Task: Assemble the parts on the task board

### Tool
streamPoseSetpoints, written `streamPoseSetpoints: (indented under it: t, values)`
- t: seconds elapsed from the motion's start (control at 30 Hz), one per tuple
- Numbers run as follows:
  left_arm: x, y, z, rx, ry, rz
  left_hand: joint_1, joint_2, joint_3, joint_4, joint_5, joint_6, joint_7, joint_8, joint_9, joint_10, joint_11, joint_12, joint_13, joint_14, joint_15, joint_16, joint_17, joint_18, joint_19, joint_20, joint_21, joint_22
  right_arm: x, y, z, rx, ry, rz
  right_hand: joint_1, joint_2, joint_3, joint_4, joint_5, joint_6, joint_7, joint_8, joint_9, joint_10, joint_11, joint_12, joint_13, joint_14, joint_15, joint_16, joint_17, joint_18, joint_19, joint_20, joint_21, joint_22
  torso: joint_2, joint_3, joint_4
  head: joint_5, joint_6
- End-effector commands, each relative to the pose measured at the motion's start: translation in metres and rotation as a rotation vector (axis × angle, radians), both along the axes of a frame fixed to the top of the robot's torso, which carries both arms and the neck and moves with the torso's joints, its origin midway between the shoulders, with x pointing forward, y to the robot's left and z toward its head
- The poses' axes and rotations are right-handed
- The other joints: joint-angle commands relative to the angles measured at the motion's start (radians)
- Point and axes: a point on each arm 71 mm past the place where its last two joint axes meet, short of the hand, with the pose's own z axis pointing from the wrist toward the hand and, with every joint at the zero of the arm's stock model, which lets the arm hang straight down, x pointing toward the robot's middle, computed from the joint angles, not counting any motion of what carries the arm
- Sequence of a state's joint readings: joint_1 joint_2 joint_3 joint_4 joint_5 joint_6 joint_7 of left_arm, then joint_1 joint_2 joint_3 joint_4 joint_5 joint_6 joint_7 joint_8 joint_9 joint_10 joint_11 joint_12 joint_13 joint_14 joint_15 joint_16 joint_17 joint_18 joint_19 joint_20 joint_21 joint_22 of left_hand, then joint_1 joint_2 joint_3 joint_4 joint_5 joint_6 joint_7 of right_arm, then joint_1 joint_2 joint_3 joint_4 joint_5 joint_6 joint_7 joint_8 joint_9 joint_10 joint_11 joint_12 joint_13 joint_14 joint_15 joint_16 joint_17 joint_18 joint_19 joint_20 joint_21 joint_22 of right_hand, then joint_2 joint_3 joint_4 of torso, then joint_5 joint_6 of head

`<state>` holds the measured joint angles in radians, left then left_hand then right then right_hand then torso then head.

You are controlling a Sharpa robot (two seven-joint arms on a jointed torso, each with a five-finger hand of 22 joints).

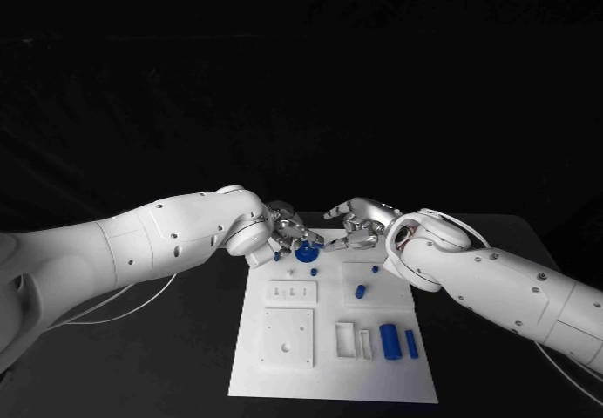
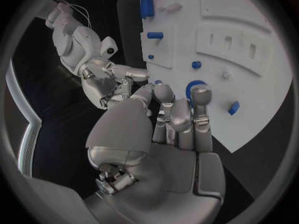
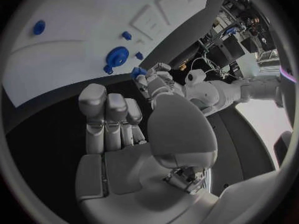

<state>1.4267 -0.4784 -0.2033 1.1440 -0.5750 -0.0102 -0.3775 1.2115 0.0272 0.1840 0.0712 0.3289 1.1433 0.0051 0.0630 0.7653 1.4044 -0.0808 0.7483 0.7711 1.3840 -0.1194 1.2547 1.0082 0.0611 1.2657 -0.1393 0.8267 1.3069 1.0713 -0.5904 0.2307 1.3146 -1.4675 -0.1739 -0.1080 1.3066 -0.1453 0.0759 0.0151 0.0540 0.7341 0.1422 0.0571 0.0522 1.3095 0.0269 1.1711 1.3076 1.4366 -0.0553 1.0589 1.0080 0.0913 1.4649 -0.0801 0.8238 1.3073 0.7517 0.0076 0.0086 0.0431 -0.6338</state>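
The white task board (image 1: 377,383) lies in the middle of the table. A round blue disc part (image 1: 304,254) sits near its far end. My left hand (image 1: 287,235) hovers just left of the disc. Its fingers (image 2: 201,95) are closed on a blue piece and cover part of the disc (image 2: 192,86). A small blue piece (image 2: 233,108) lies on the board beside them. My right hand (image 1: 355,222) hangs over the board's far edge with fingers (image 3: 107,115) apart and nothing in them. The disc (image 3: 116,56) lies beyond its fingertips.
Two blue cylinders (image 1: 389,340) (image 1: 411,344) lie at the board's near right. Small blue pegs (image 1: 360,290) (image 1: 313,272) (image 1: 373,269) stand mid-board. Raised white blocks with slots (image 1: 290,292) and a square plate (image 1: 287,337) occupy the left half. Black table surrounds the board.
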Motion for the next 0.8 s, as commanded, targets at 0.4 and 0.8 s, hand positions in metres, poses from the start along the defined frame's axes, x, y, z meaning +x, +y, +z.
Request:
streamPoseSetpoints:
  t: [0.4, 0.8]
  values:
    - [-0.018, 0.031, -0.012, 0.109, -0.007, 0.069, -0.021, -0.006, 0.145, -0.14, 0.008, 0.036, -0.018, 0.004, 0.332, 0.03, -0.006, -0.012, 0.001, 0.019, -0.009, 0.012, 0.018, -0.008, 0.021, -0.005, -0.017, 0.017, -0.008, -0.067, 0.014, 0.215, -0.024, -0.029, -0.006, 0.047, -0.05, -0.004, -0.001, 0.052, -0.003, -0.002, 0.002, -0.018, 0.003, -0.01, 0.007, -0.002, 0.006, -0.017, -0.01, 0.015, 0.059, 0.01, -0.021, 0.082, -0.01, 0.0046, -0.0066, 0.007, -0.014]
    - [-0.037, 0.041, -0.031, 0.2, -0.035, 0.058, -0.083, -0.015, 0.167, -0.18, 0.09, 0.082, -0.032, 0.003, 0.369, 0.073, -0.014, -0.033, 0.012, 0.047, -0.011, 0.006, 0.045, -0.012, 0.048, -0.005, -0.023, 0.041, 0.013, -0.094, 0.018, 0.295, -0.042, -0.15, -0.016, 0.064, -0.095, -0.019, 0.064, 0.044, -0.003, -0.003, 0.002, -0.036, 0.004, -0.032, -0.017, -0.009, 0.008, -0.038, -0.028, 0.021, 0.057, 0.013, -0.055, 0.075, -0.028, 0.009, 0.0024, 0.016, -0.045]
